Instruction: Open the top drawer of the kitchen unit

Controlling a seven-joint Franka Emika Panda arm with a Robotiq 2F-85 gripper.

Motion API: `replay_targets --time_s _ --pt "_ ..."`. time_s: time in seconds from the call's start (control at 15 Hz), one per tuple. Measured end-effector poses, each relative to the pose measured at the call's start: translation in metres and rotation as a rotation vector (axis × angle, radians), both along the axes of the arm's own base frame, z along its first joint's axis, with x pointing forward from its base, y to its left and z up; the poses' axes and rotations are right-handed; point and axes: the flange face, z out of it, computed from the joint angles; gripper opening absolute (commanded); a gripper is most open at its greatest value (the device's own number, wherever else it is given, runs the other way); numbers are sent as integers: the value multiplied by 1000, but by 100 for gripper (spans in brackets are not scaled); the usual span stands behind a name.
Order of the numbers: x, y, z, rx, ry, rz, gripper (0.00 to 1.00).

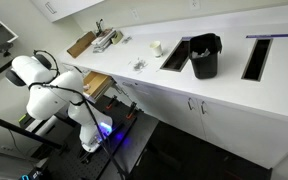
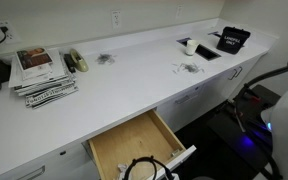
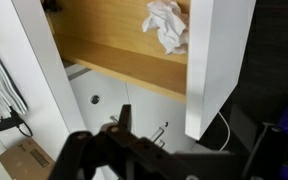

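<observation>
The top drawer (image 2: 134, 143) of the white kitchen unit (image 2: 134, 85) stands pulled out, and its light tan wooden inside shows in both exterior views (image 1: 96, 84). In the wrist view the drawer's white front (image 3: 214, 60) is on the right, and crumpled white paper (image 3: 166, 25) lies in the wooden inside (image 3: 114, 35). My gripper (image 3: 159, 130) is beside the drawer, in front of the white cabinet doors (image 3: 104, 105). Its jaws look open and hold nothing. Only one dark finger shows clearly. The gripper is low beside the drawer in an exterior view (image 1: 102, 128).
On the worktop are a black bin (image 1: 205, 56), dark rectangular recesses (image 1: 257, 58), a white cup (image 1: 156, 47), stacked magazines (image 2: 42, 75) and small clutter (image 1: 104, 40). The robot's white arm (image 1: 49, 95) stands before the unit. A cardboard box (image 3: 24, 160) and cables (image 3: 4, 100) are on the worktop.
</observation>
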Motion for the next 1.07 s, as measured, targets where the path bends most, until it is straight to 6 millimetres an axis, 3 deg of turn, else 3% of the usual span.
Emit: replay_targets --time_s 0.2,0.53,0.73,1.07 --pt "25 -10 38 106 96 -69 100" --pt "59 -49 94 146 175 -202 100" --pt "57 -79 127 157 192 -261 100" --pt "36 -145 177 123 188 -350 100"
